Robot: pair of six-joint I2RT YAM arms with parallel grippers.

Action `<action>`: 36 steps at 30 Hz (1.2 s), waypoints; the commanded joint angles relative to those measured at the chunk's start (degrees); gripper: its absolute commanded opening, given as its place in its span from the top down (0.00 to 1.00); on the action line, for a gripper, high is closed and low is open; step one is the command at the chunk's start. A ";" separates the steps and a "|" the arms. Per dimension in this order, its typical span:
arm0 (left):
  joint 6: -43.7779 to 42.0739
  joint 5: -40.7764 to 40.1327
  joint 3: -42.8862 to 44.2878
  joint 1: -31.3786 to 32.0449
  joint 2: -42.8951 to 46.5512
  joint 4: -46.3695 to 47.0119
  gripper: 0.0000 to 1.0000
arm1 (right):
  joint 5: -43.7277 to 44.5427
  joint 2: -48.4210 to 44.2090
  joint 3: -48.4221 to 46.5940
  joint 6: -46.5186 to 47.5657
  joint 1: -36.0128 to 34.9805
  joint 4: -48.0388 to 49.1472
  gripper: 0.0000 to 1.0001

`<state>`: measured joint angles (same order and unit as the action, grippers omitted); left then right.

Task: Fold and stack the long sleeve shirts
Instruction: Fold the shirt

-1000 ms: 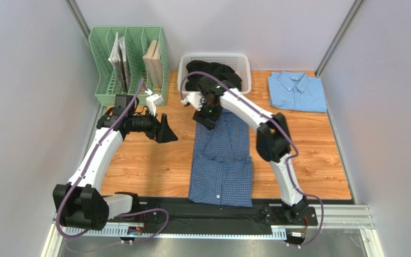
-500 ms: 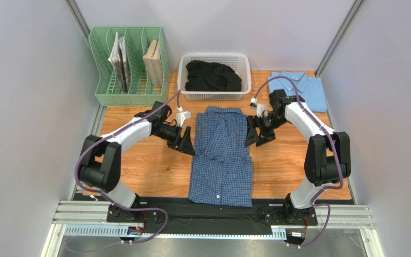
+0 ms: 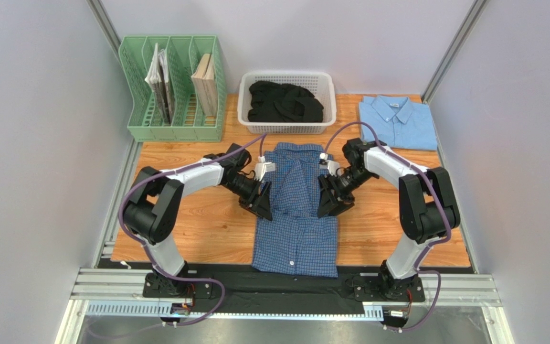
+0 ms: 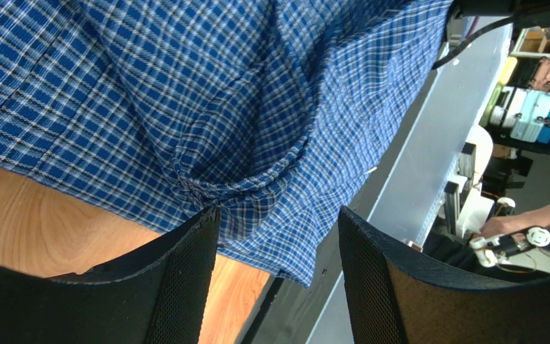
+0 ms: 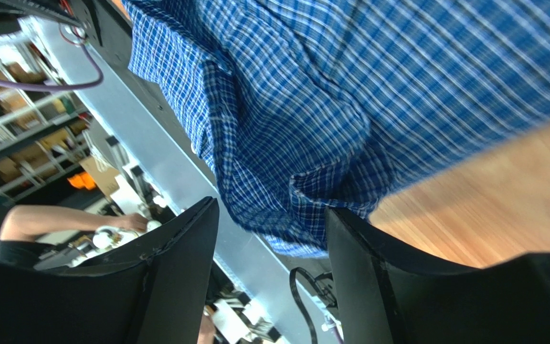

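Both my grippers stand partly open: the left gripper (image 3: 262,203) and right gripper (image 3: 328,204) are each empty, just above a bunched fold of the checked shirt (image 3: 296,240). That shirt lies flat on the table (image 3: 206,229), collar far. The light blue shirt (image 3: 398,123) sits folded far right.

The wooden worktop (image 3: 199,229) carries a dark blue checked shirt (image 3: 296,240) spread lengthwise down its middle, collar far, hem at the near edge. A folded light blue shirt (image 3: 398,123) lies in the far right corner. A white basket (image 3: 287,74) of dark cloth (image 3: 285,102) sits far centre. A green file rack (image 3: 174,132) seems to stand at the far left corner.
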<state>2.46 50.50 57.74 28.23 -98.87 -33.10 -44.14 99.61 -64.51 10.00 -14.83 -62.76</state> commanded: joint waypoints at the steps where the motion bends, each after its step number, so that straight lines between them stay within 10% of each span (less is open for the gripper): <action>1: 0.79 0.83 1.94 0.95 -1.50 3.13 0.33 | 0.27 0.67 0.26 0.02 -2.66 4.92 0.39; 8: 1.05 -4.18 2.56 1.04 -2.03 2.33 0.28 | 4.32 1.46 -0.09 1.08 -2.92 5.80 0.47; 17: 1.76 -5.23 5.45 1.65 -4.49 0.51 0.30 | 3.18 2.87 -2.46 0.90 -3.54 7.83 0.92; 24: -0.88 -13.76 5.11 1.30 1.84 -5.48 0.11 | 3.01 1.73 -1.58 1.07 -4.07 7.92 1.00; 34: -0.70 -7.96 7.57 5.70 -4.22 -3.90 0.27 | 2.22 1.29 -0.79 1.42 -4.15 9.23 1.00; 36: -0.87 -7.96 8.27 5.70 -4.49 -4.60 0.43 | 1.69 1.20 -0.88 1.95 -4.42 9.85 1.00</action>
<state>2.70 40.36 63.44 33.43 -102.59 -37.45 -40.56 102.67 -65.08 10.35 -18.72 -55.42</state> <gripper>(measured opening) 0.690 0.004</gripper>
